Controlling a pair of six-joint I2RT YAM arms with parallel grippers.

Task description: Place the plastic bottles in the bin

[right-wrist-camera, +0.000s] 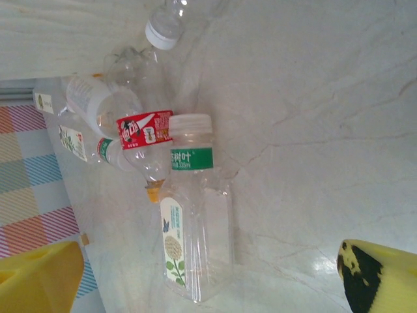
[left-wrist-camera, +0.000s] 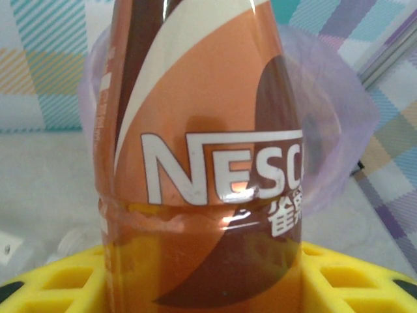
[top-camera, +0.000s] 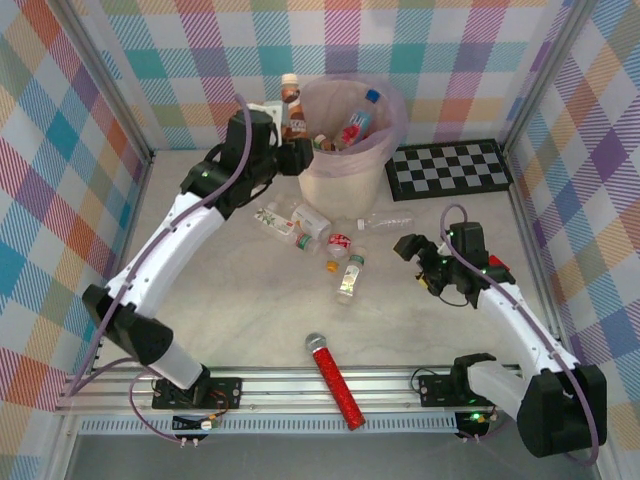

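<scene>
Brown bottle [left-wrist-camera: 202, 130] stands gripped between left fingers [left-wrist-camera: 355, 277].

The pale, marble-veined desk [top-camera: 250, 310] is carrying a round cream bin [top-camera: 335, 185] lined with a pink bag, which is standing at the far middle. Just to the bin's right, a flat black-and-white checkerboard [top-camera: 450, 168] is lying toward the far right corner. In front of the bin, a loose cluster of plastic bottles [top-camera: 300, 222] is lying on the surface. Among them, a white-capped clear bottle [top-camera: 385, 222] is resting on its side at the right, and a red-labelled bottle [top-camera: 339, 244] is lying just beside a green-banded bottle [top-camera: 350, 277]. Near the front edge, a red glittery microphone [top-camera: 335, 385] is lying aslant, with its handle crossing the aluminium rail [top-camera: 400, 380].
</scene>
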